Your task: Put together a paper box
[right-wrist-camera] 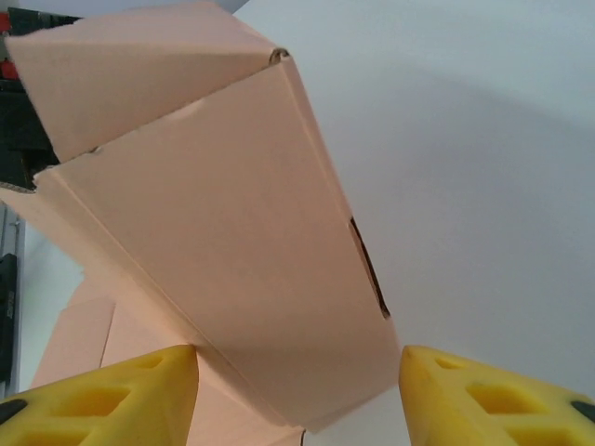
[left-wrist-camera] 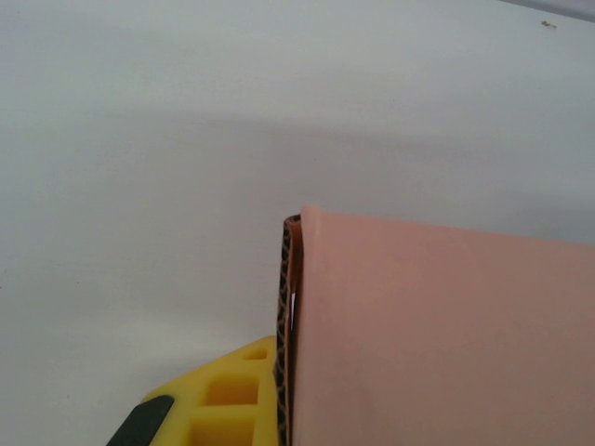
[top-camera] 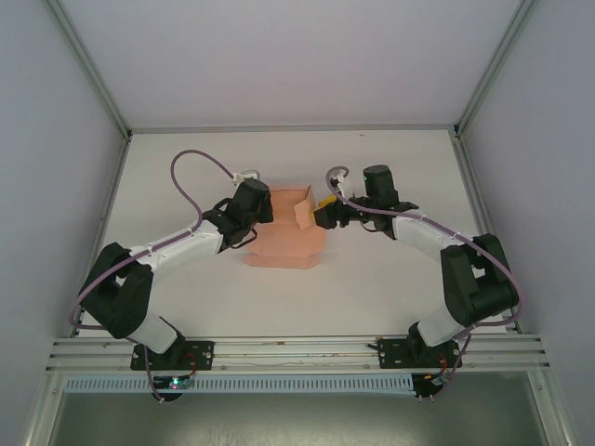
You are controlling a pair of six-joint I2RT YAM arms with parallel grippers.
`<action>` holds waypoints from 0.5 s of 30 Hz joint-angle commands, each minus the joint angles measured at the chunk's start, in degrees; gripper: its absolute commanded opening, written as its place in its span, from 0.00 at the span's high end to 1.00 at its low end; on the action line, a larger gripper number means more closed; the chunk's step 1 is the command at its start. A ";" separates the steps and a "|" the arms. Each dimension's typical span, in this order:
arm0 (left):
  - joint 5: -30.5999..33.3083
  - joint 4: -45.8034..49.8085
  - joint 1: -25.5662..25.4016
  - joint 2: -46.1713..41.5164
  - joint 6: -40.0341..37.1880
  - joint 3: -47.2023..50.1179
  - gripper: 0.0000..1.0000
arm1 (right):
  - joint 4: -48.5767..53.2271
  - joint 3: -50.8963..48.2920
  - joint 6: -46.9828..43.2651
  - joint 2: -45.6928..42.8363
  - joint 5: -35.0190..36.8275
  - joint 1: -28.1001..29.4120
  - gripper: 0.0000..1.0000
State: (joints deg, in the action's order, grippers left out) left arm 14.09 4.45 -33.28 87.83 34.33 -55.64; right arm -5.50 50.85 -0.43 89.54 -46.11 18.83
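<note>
Both grippers at the paper box [top-camera: 290,243]
Left gripper [top-camera: 264,218] clamps its wall; right gripper [right-wrist-camera: 297,395] fingers [right-wrist-camera: 483,395] straddle a flap, parted.

Light: bright, even, coming down from above onto the white table [top-camera: 372,279].
Shadows: a soft grey band is lying across the table; the box [right-wrist-camera: 232,242] is darkening underneath.
Focus: near box edges are blurring slightly.

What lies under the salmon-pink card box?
The salmon-pink card box rests on the white table, its near part lying flat. Anything beneath is covered by the card.
</note>
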 commanded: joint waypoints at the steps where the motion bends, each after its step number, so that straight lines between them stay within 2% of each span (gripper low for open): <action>1: 1.64 1.86 0.23 0.91 0.04 -1.66 1.00 | -0.45 1.53 -2.75 -0.72 1.52 0.90 0.37; 4: 1.77 1.96 0.29 1.10 -0.26 -1.62 1.00 | 1.57 0.97 -4.66 -2.63 2.44 0.45 0.33; 7: 1.54 1.96 0.31 1.22 -0.56 -1.76 1.00 | 3.91 0.65 -6.81 -3.55 0.34 0.00 0.29; 15: 0.08 1.34 0.34 1.20 -0.97 -1.59 1.00 | 3.15 2.95 -6.30 -1.26 1.91 1.62 0.31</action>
State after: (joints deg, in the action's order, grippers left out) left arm 13.74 5.04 -33.26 88.58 33.89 -55.66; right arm -1.48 51.66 -5.82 87.70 -44.38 19.40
